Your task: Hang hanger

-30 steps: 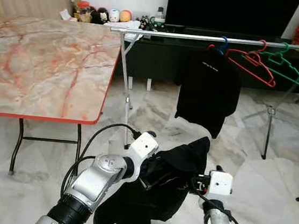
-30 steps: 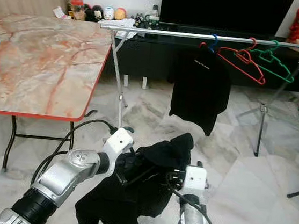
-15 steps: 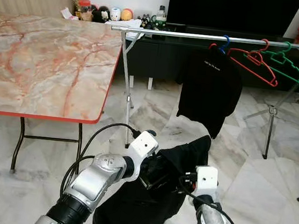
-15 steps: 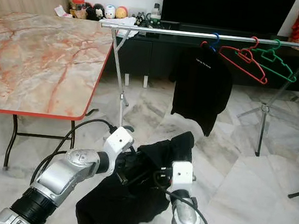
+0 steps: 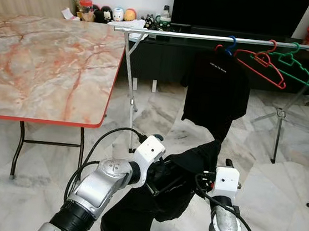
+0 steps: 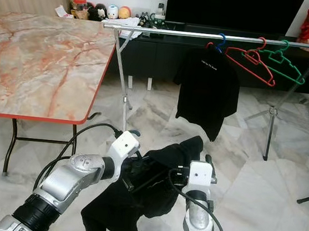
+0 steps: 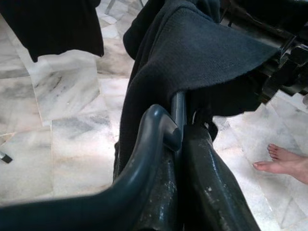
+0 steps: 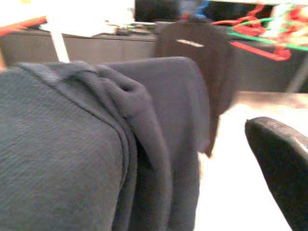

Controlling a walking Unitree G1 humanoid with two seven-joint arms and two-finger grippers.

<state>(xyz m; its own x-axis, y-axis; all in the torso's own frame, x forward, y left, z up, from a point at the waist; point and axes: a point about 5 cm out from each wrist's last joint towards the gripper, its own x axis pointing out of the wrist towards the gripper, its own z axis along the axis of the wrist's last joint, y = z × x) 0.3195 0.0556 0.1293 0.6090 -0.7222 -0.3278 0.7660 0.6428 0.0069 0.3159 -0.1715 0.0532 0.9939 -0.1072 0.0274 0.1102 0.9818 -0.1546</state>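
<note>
So the left gripper [image 7: 175,137] has its jaws clamped on the dark plastic hanger [image 7: 179,103] carrying a limp black knit garment [image 5: 184,169], held low and well short of the long silver clothes rail [image 5: 208,37], probably so it hangs free. The right gripper [image 5: 203,179] is beside the cloth, seemingly steadying it; can't tell its jaws.
</note>
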